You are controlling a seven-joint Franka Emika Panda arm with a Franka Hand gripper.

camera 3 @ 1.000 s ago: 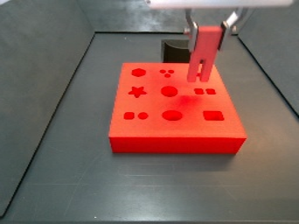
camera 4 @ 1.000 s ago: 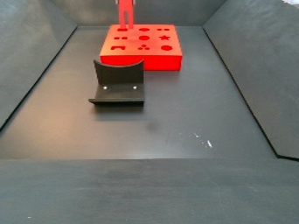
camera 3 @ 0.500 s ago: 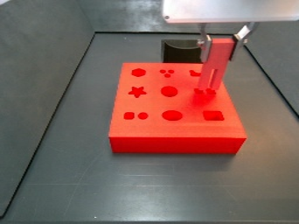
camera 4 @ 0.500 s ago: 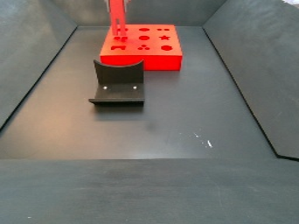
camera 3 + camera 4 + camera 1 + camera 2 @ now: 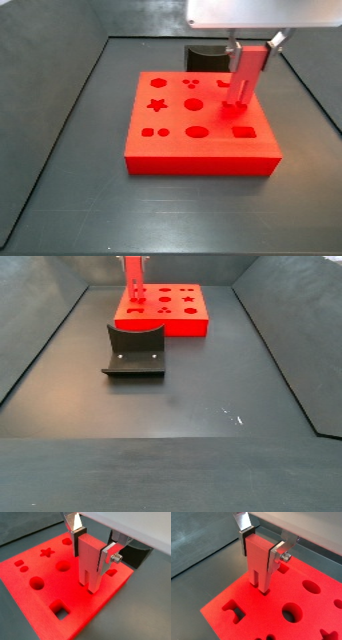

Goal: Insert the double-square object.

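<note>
The double-square object (image 5: 89,564) is held upright between the fingers (image 5: 109,552) of the gripper (image 5: 92,543), which is closed on its upper part; a silver plate is pressed against each of its two opposite faces in both wrist views (image 5: 260,559). The gripper is positioned over the red board (image 5: 201,125), above the middle row of holes in a side view. The lower end of the peg is seen split into two square prongs, and these are brought down to the board's top surface (image 5: 251,607). The tips appear to be just entering a pair of small square holes, though whether they are seated cannot be told from these angles. In a side view the peg (image 5: 243,75) is shown standing on the board's far right part, beside a round hole (image 5: 194,104) and behind a square hole (image 5: 243,130). A star-shaped hole (image 5: 47,553) and further round holes (image 5: 63,565) are visible elsewhere on the board. In a side view the fixture (image 5: 135,351) is seen standing on the dark floor (image 5: 187,426), just beside the board (image 5: 167,314), with the peg (image 5: 134,278) rising at the middle of the board's left side.
</note>
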